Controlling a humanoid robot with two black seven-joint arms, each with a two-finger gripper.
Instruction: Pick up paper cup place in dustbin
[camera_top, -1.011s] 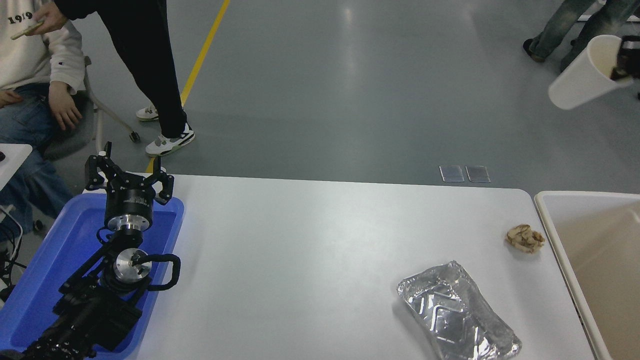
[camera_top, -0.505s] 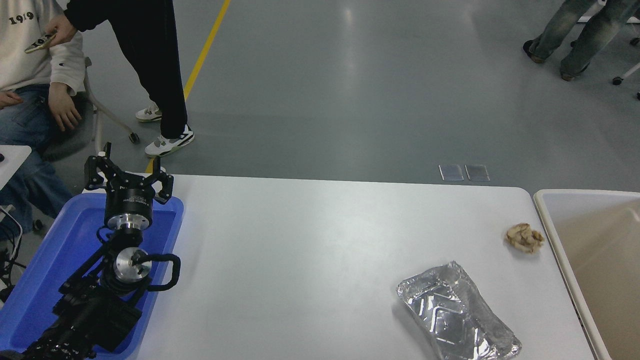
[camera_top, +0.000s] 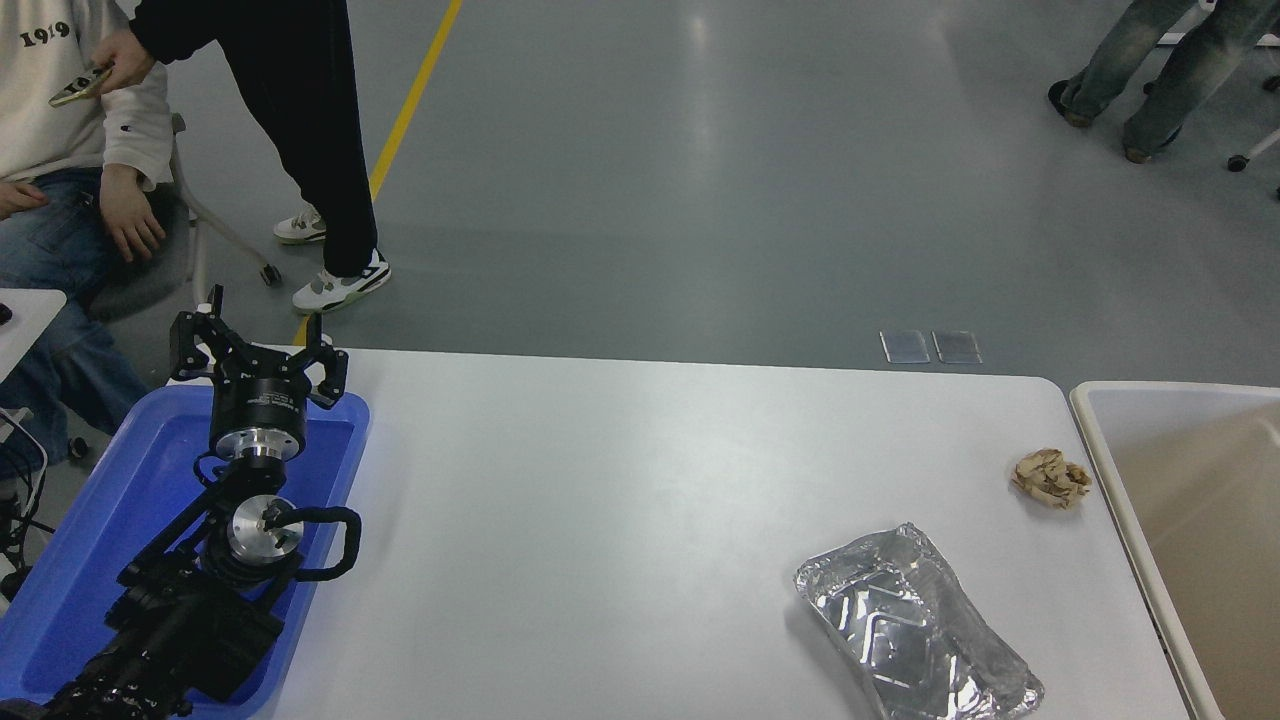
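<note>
Hanging over the blue tray (camera_top: 90, 540) at the tabletop's (camera_top: 620, 500) left, the left gripper (camera_top: 258, 345) shows jaws spread. The beige dustbin (camera_top: 1120, 470) stands at the right edge, with a crumpled brown paper wad (camera_top: 1050, 477) just beside it.

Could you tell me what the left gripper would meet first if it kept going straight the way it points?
Probably nothing on the table: the left gripper, jaws open above the blue tray's far end, points beyond the table edge toward open floor. Depth is unclear.
</note>
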